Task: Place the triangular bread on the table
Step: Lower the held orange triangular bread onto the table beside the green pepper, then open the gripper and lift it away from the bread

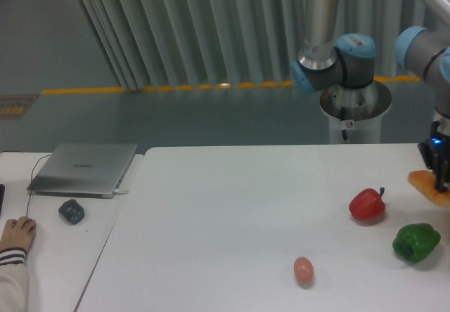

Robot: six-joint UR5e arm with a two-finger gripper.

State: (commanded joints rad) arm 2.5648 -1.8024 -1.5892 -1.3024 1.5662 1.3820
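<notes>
The triangular bread (427,185) sat at the far right edge of the view, partly cut off by the frame, so only part of its shape showed. What showed was an orange-golden wedge with a smooth, slightly shiny crust, its rounded end pointing left. It was pinched between the dark fingers of the gripper (441,177), which came down from above with a small blue light glowing on its body. The jaws were closed on the bread's right part. The bread was hanging well above the table (232,213).

Below and to the left of the bread, near it, a red bell pepper (367,204) rested on the white tabletop with its stem up. A green bell pepper (416,242) lay nearer the camera, just below the bread. A small tan-pink egg (303,269) lay well apart to the left, toward the front edge.

The arm's grey and blue joints rose behind the table on a white pedestal (355,119). On a separate desk at left were 1 closed laptop (84,169), 1 dark mouse (72,211) and a person's hand (17,233).
</notes>
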